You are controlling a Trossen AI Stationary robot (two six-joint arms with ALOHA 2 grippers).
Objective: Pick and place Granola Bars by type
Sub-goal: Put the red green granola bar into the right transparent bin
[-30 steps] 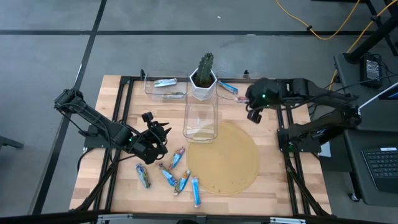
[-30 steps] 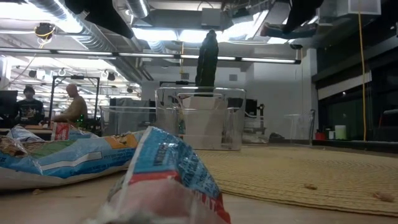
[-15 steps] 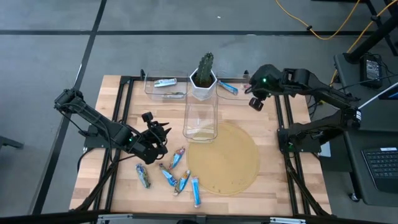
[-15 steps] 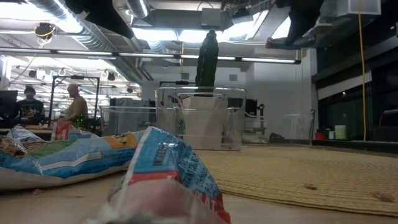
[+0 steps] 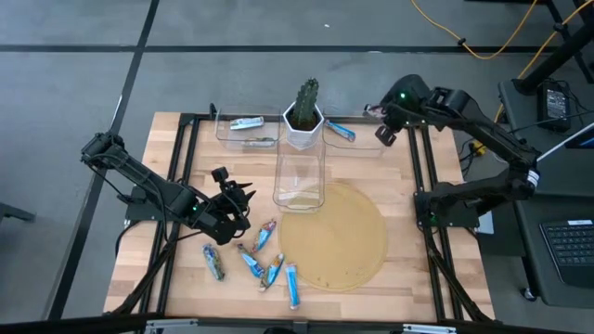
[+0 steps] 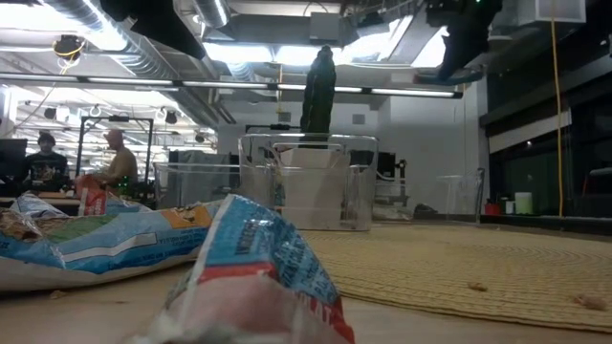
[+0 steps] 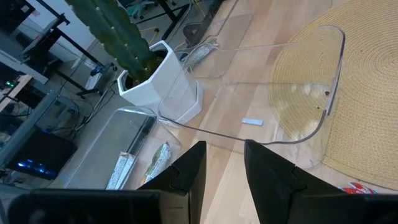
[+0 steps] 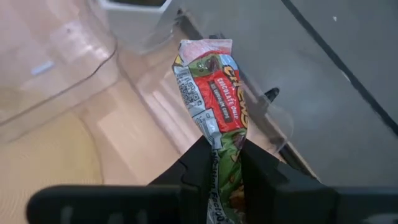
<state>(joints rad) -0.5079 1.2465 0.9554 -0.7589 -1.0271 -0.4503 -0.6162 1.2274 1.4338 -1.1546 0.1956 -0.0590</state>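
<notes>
My right gripper (image 8: 222, 163) is shut on a green and red granola bar (image 8: 211, 87). It hangs in the air at the table's far right corner (image 5: 383, 135), over the right clear bin (image 5: 357, 137), which holds one blue bar (image 5: 340, 131). My left gripper (image 7: 224, 168) is open and holds nothing; it hovers left of the middle clear bin (image 5: 299, 181). Several blue and green bars (image 5: 264, 237) lie flat on the wood near the front. The far left bin (image 5: 246, 130) holds a blue bar (image 5: 246, 122) and a greenish one (image 5: 263, 141). My right gripper pinches the green and red bar between its two fingers at one end (image 8: 219, 142). The rest of the wrapper sticks out past the fingertips (image 8: 198, 152), along the line of the fingers. The bar is lifted clear of the table and bins.
A white pot with a cactus (image 5: 303, 121) stands between the two far bins. A round woven mat (image 5: 334, 237) covers the table's middle right. In the low view, bars (image 6: 253, 277) fill the foreground, and people sit far off in the room (image 6: 43, 158).
My right gripper has carried the green and red bar toward the table's far edge and a little right, from beside the mat's far side to above the right bin, turning as it went. It has stayed shut on the bar. The left arm kept still.
</notes>
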